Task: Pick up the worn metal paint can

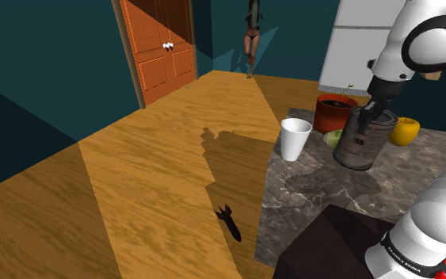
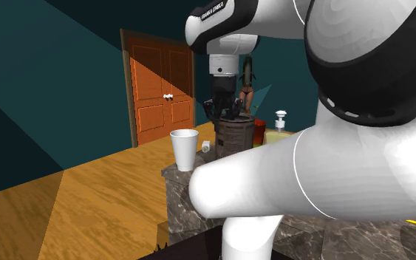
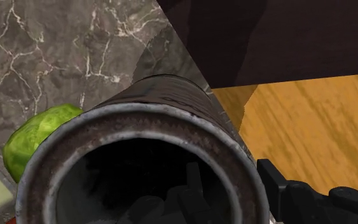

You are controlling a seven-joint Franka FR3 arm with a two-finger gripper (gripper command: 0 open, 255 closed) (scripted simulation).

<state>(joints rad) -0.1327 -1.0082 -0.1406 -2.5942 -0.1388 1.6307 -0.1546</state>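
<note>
paint can (image 1: 361, 143), grey, scuffed and lidless, hangs from the tool (image 1: 369, 113), which is clamped on its rim. in the wrist view one black finger (image 3: 285, 191) lies against the outside of the can's wall and the other reaches down into the open mouth, with the wall pinched between them. in the shoulder view the can is tilted, its top leaning toward the arm and its base swung toward that view's left. it appears raised off the bench (image 1: 308, 198), with a dark shadow on the marble below it, though i cannot tell for sure that the base is clear. a bumpy green fruit (image 1: 333, 137) lies just beside the can on the shoulder view's left. a red pot (image 1: 336, 111) with a dark inside stands behind the can, and a yellow fruit (image 1: 404, 131) sits near it toward that view's right. a white cup (image 1: 296, 138) stands upright near the bench's edge, left of the can in that view and apart from it. the dark box stand (image 1: 332, 238) meets the bench nearer the camera. beyond the bench's edge lies a wooden floor (image 1: 150, 182) with a small black object (image 1: 230, 222) on it. farther off are an orange double door (image 1: 162, 47) in a teal wall and a white cabinet (image 1: 364, 40).
</note>
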